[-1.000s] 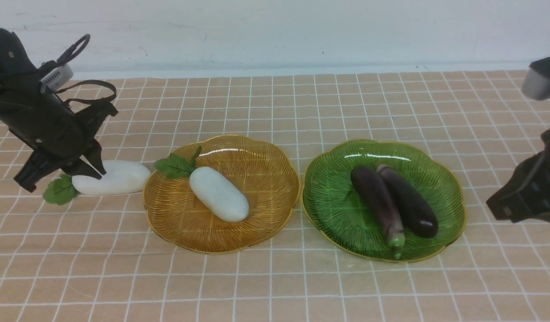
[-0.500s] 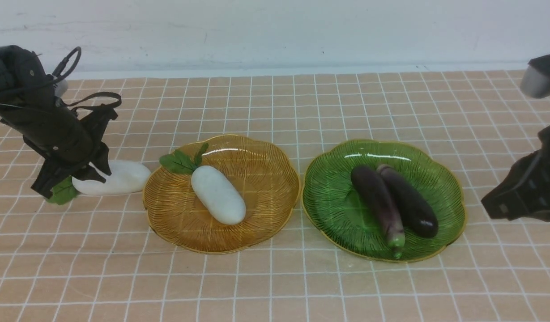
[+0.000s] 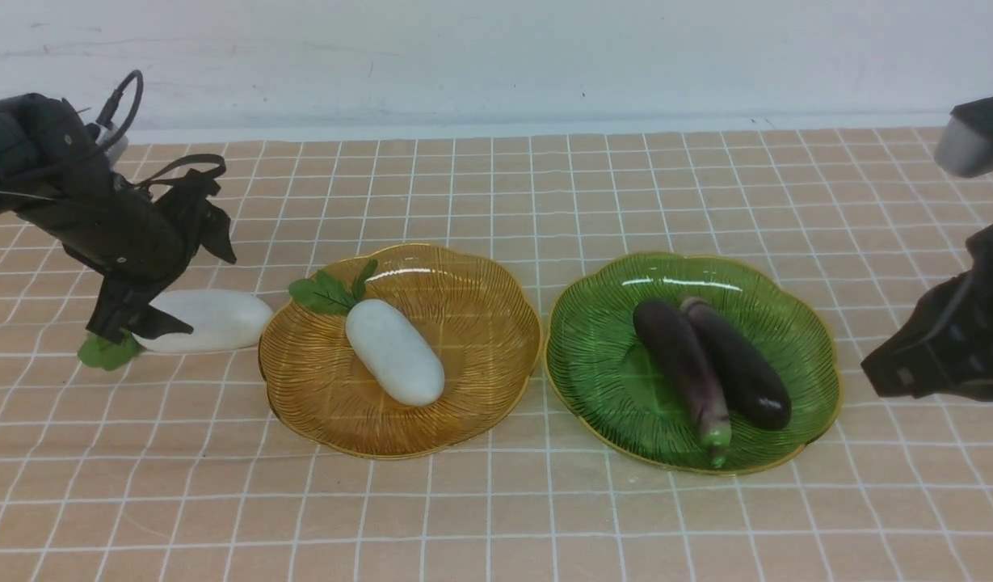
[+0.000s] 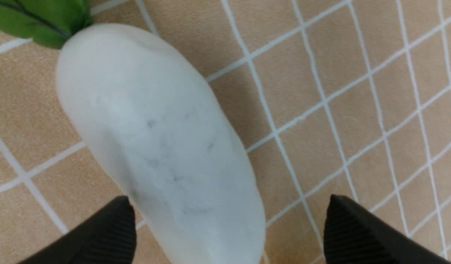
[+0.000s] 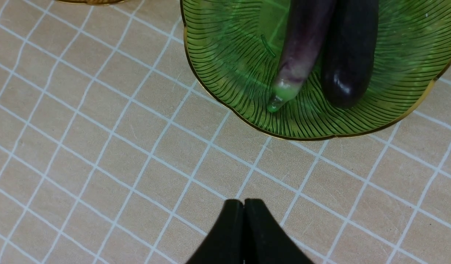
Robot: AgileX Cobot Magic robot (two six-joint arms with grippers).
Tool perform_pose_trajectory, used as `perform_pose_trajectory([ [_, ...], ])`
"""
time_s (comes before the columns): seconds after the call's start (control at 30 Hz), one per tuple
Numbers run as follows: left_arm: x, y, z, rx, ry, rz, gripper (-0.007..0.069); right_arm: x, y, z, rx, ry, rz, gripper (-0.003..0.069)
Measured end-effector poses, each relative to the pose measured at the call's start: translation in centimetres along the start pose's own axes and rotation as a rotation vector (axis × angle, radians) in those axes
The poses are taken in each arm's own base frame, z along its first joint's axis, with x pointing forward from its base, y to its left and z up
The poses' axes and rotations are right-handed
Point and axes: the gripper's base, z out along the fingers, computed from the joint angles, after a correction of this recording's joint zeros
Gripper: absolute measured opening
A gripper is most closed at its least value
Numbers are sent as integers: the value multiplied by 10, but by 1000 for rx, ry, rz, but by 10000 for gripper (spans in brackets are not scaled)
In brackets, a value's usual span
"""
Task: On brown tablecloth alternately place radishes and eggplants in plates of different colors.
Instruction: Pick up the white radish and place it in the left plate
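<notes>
Step in hand, as judged: last radish being picked up. One radish [image 3: 395, 352] already placed in amber plate [image 3: 480, 420], leaves lying over the rim. Both eggplants, the slender one [image 3: 683, 356] and the thicker one [image 3: 742, 368], laid side by side in green plate [image 3: 601, 396]. Remaining radish [image 3: 221, 320] left on brown tablecloth [image 3: 431, 517], on the left, just beside the amber plate, leafy end turned away from it.

Left gripper [image 4: 229, 223] spread wide over the loose radish, nothing gripped; radish seen between the fingers in the left wrist view, nearer one of them. Right gripper [image 5: 243, 205] closed, nothing held, not needed for this pick.

Next move, as judged: left fingers to be centred across the radish body, lowered to either side, then closed firmly on the smooth rounded surface; slipping or rolling is possible if only one side is caught. After that, radish to be lifted clear of the scalloped rim and set down in the amber plate, beside the one there, without that one being knocked.
</notes>
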Motion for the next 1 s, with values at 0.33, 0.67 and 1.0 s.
perform_pose_trajectory([
  [0.33, 0, 8, 20, -42, 12, -51, 517, 0, 0, 0, 0, 0, -8, -15],
  [0.67, -1, 9, 26, -83, 12, -26, 456, 0, 0, 0, -3, -1, -10, -15],
  [1.0, 0, 5, 10, -110, 43, 228, 306, 0, 1, 0, -7, -2, -11, -15],
])
